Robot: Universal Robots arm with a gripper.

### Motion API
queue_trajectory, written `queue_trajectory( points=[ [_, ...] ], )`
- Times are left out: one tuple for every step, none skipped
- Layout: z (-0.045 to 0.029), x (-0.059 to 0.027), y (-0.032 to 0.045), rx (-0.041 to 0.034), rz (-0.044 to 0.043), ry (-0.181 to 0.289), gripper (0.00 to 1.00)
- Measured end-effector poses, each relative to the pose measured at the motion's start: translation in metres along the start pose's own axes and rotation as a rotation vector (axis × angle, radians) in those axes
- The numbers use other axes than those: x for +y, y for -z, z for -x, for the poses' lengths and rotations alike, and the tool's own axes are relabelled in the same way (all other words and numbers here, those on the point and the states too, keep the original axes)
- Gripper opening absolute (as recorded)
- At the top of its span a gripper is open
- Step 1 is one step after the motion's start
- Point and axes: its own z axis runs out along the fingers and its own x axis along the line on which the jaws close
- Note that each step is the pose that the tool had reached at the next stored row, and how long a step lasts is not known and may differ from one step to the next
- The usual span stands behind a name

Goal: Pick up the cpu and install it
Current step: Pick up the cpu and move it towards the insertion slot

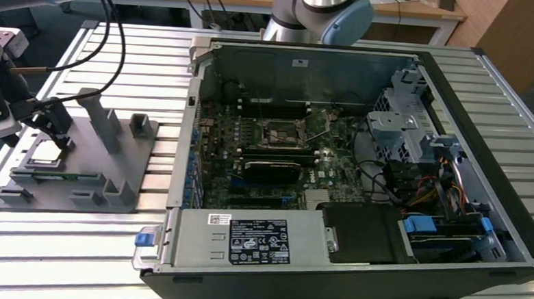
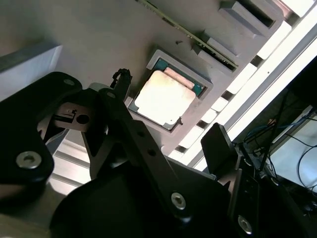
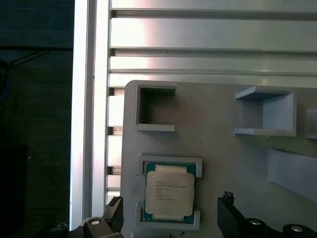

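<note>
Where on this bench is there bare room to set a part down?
Bare table slats lie at the exterior view's lower left, bordered by the holder block and the computer case. Crowded: inside the case, and around the cpu, straddled by the open gripper.

Open computer case (image 1: 326, 74), grey holder block (image 1: 138, 167) beside it, slatted table (image 1: 61, 248)

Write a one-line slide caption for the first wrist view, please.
Open claw poised over the cpu, which lies in its recess on the grey holder.
</note>
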Motion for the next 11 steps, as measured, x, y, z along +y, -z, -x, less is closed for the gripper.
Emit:
queue_trajectory(
  points=[
    [0.0, 0.0, -0.0003, 0.0, 0.0, -0.001, 0.84],
    [0.0, 0.0, -0.0009, -0.0003, 0.0002, -0.002, 0.84],
    [0.0001, 0.0001, -0.0016, -0.0005, 0.0003, -0.007, 0.84],
    [0.0001, 0.0002, -0.0023, -0.0006, 0.0003, -0.016, 0.84],
    [0.0001, 0.0002, -0.0035, -0.0007, 0.0004, -0.028, 0.84],
    [0.0001, 0.0003, -0.0051, -0.0009, 0.0004, -0.04, 0.84],
    [0.0001, 0.0002, -0.0068, -0.0011, 0.0005, -0.049, 0.84],
    [0.0001, 0.0002, -0.0087, -0.0012, 0.0006, -0.056, 0.84],
    [0.0001, 0.0002, -0.0106, -0.0013, 0.0006, -0.059, 0.84],
    [0.0001, 0.0002, -0.0124, -0.0013, 0.0006, -0.06, 0.84],
    [0.0001, 0.0001, -0.014, -0.0012, 0.0005, -0.061, 0.84]
  ],
)
